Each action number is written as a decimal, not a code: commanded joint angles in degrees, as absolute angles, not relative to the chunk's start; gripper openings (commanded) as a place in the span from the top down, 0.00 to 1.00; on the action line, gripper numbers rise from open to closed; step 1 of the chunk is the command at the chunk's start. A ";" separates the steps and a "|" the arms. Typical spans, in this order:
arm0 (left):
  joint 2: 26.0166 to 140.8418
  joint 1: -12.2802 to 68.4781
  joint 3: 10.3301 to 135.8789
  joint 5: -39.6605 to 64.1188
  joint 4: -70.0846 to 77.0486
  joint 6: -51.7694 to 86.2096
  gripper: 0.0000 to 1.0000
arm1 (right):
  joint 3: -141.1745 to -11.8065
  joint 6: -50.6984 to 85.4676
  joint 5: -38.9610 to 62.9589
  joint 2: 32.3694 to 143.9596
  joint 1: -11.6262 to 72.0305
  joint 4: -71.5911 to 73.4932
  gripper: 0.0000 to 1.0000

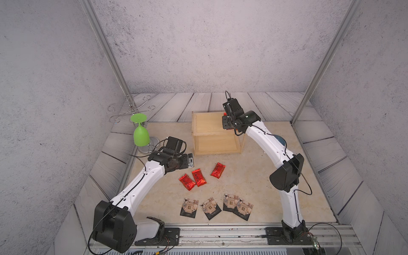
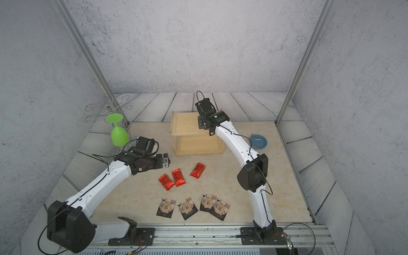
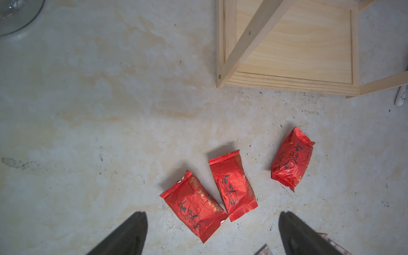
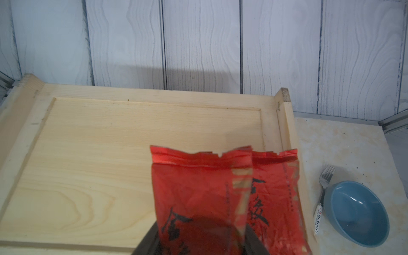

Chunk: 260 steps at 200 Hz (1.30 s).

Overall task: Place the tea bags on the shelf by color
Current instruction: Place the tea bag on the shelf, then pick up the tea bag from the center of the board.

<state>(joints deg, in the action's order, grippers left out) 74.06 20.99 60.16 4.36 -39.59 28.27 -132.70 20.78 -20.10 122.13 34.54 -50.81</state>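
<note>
Now the right gripper [image 4: 201, 239] hangs over the right part of the top board of the shelf [image 4: 99, 154], its jaws opening to let go of the near end of a red sachet [image 4: 198, 187]. Whether that sachet's far end touches the board I cannot tell. Just to its right, partly under it, a second red sachet [image 4: 278, 192] lies along the board's right rim.

The shelf stands at the far middle of the table [image 1: 254, 176]; its lower board shows bare wood. The left gripper [image 3: 213, 214] hovers over the table near the shelf's left front corner, jaws spread wide and holding nothing.

Three loose red sachets [image 1: 187, 182] [image 1: 199, 177] [image 1: 218, 170] lie in front of the shelf, the left two touching. Nearer still, four black packets [image 1: 188, 207] [image 1: 210, 208] [image 1: 230, 202] [image 1: 244, 209] lie in a row, the right two overlapping.

A blue bowl [image 2: 258, 142] and a fork [image 4: 324, 183] sit right of the shelf.
</note>
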 commanded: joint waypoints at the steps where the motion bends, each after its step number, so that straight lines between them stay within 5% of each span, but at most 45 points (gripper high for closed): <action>1: 73.59 20.65 59.57 4.31 -39.90 27.33 0.01 | -133.78 21.40 -21.17 122.84 34.09 -51.77 0.50; 196: 73.04 20.04 59.94 6.97 -39.25 25.78 0.04 | -136.90 21.57 -17.83 119.13 33.85 -53.68 0.43; 227: 73.99 21.80 61.04 8.04 -38.49 25.90 0.12 | -120.75 21.98 -13.63 106.69 33.92 -49.81 0.43; 260: 77.49 28.40 65.79 2.03 -40.47 25.49 0.13 | -89.33 24.35 -11.09 90.41 33.97 -35.25 0.43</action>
<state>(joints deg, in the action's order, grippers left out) 75.00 24.05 61.65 5.85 -39.51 26.72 -104.66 22.06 -13.76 98.91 34.00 -44.47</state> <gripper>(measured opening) 0.874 0.570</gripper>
